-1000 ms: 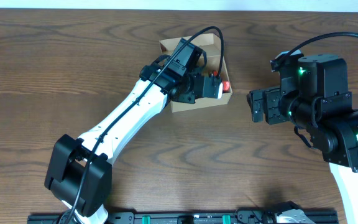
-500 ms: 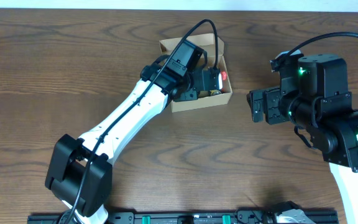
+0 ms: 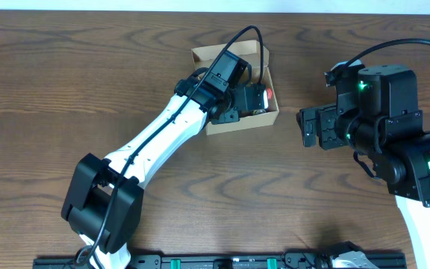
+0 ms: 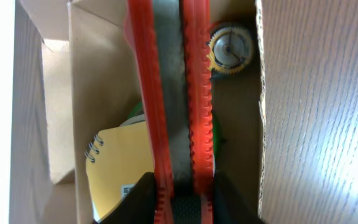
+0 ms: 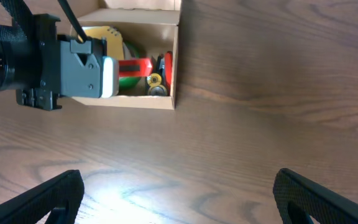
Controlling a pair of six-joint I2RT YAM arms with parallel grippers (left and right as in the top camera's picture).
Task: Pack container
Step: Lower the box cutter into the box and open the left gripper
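The container [image 3: 226,125] is a small open tan cardboard box at the table's far centre. My left gripper [image 3: 258,97] reaches into its right half and is opening around a red toothed-edged roll with a grey middle [image 4: 173,93]. In the left wrist view the roll stands on edge over the box floor [image 4: 104,81], between my left fingers [image 4: 182,190]. The box also shows in the right wrist view [image 5: 135,101] with the red roll [image 5: 135,65] inside. My right gripper [image 5: 179,196] is open and empty over bare table, right of the box.
Inside the box lie a yellow spiral notebook [image 4: 120,165], a green item [image 5: 127,78] and a small yellow-rimmed round thing [image 4: 232,48]. The box flap [image 3: 207,54] stands open at the far side. Dark wood table [image 3: 66,82] surrounds the box.
My left gripper has shifted slightly lower and opened a little. The right arm has not moved.
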